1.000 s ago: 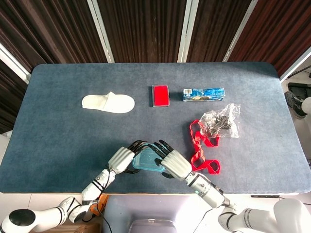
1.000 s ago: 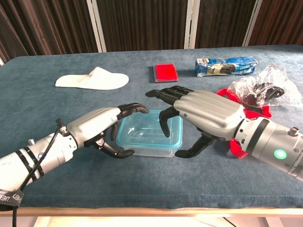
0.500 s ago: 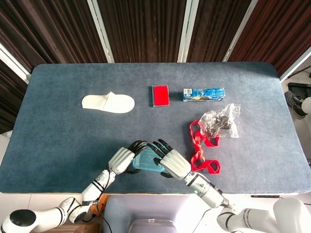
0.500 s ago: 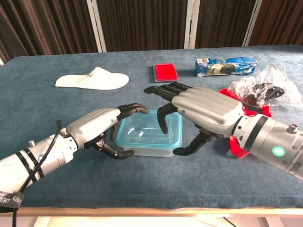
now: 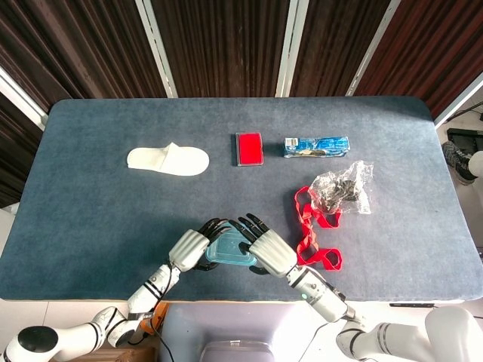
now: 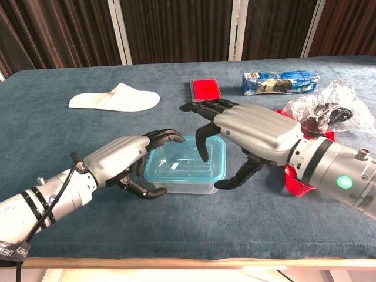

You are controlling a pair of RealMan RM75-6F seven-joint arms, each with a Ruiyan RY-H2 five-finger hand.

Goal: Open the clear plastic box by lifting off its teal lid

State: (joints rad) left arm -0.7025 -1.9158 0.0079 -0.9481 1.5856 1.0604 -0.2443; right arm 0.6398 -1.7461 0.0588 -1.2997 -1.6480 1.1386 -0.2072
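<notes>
The clear plastic box with its teal lid on stands on the blue table near the front edge, also seen in the head view as the box. My left hand holds its left end, fingers curled over the lid's rim and thumb against the front side. From the right, my right hand reaches over the lid with fingers spread. One finger points down at the lid's right part and the thumb hooks beside the box's right front corner. Whether it touches is unclear.
A white slipper lies at the back left. A flat red case and a blue packet sit at the back middle. A clear bag of dark items and a red strap lie right of my right hand.
My right hand has drifted slightly back and higher over the lid, its thumb drawing nearer the box's corner. The left hand and the box have hardly moved.
</notes>
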